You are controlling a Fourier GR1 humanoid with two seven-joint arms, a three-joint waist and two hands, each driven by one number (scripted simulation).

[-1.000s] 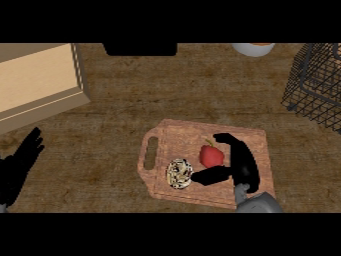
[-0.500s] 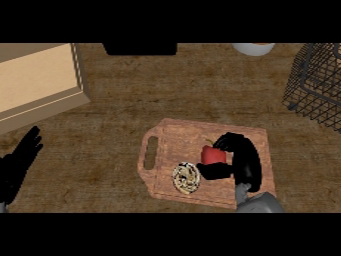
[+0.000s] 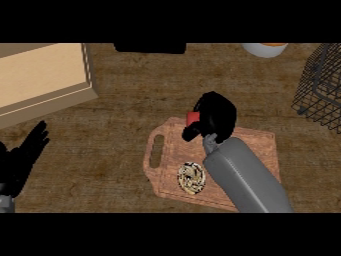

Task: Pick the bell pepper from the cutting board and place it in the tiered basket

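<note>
Right forearm (image 3: 247, 175): smooth grey cylinder over the cutting board (image 3: 261, 142), ending in a black right hand (image 3: 216, 117). Left hand (image 3: 12, 162), left of the board: black, slender-fingered.

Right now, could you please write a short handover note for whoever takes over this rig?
Right hand: fingers curled round the red bell pepper, above the far edge of the cutting board.
Left hand: open, resting at the view's lower left, holding nothing.
Tiered basket: at the right edge, nothing visible inside.
A round patterned item lies on the board.
Done: pepper grasped.
Left: carry it right to the basket, release it inside.
</note>
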